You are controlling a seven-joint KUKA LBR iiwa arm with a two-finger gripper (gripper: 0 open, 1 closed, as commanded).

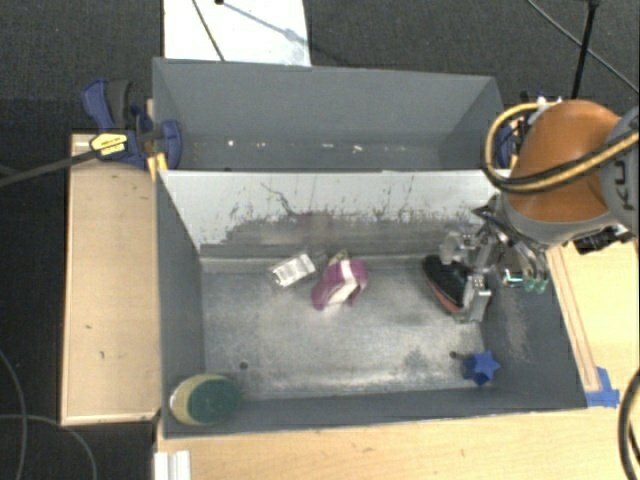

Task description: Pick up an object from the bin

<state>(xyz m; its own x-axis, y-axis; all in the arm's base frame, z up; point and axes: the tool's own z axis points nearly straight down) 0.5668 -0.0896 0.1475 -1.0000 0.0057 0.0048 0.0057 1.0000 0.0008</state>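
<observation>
The end effector (470, 293) is down low in the bin (300, 368), close to the right wall. I cannot tell if it is open or closed. A black thing (443, 280) with a bit of red on it lies on the bin floor just beside the end effector, on its left. I cannot tell if the two touch.

A small blue thing (481, 368) lies near the front right corner, a little way from the end effector. A purple thing (338, 282) lies near the middle of the back wall. A white scrap (293, 270) lies just beside it, on its left. A green round thing (205, 400) sits in the front left corner, far from all the others.
</observation>
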